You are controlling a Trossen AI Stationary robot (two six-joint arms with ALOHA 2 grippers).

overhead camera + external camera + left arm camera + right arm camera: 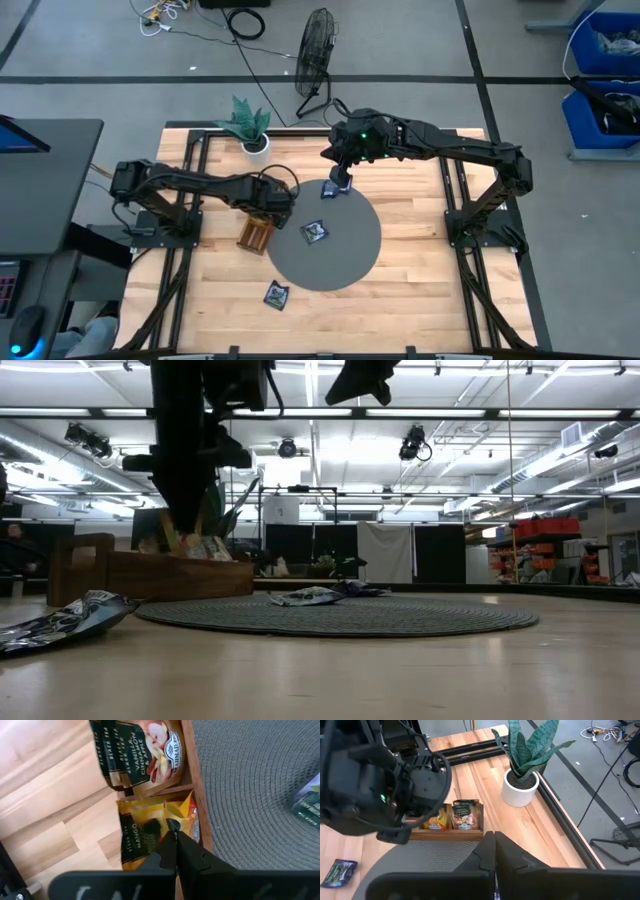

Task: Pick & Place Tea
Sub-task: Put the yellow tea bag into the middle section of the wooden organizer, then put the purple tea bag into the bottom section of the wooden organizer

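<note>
The left gripper (262,212), fingers clenched and grasping a yellow sachet, hangs over the wooden tray (255,236) at the round mat's (345,262) nine o'clock; to file well it should let go and lift straight out, sparing the yellow sachets (150,835) and tan sachets (145,750) standing there. Loose dark sachets lie at the mat's centre (315,232) and seven o'clock (276,294). The right gripper (340,183), clenched, hovers at twelve o'clock over another sachet (330,190); whether it grips it, I cannot tell.

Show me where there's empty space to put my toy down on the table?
The bare wood in front of the round mat, right of the loose sachet, is free; so is the wood strip right of the mat. It's crowded at the wooden tray, under the left pincer, and at the mat's far edge under the right pincer.
</note>
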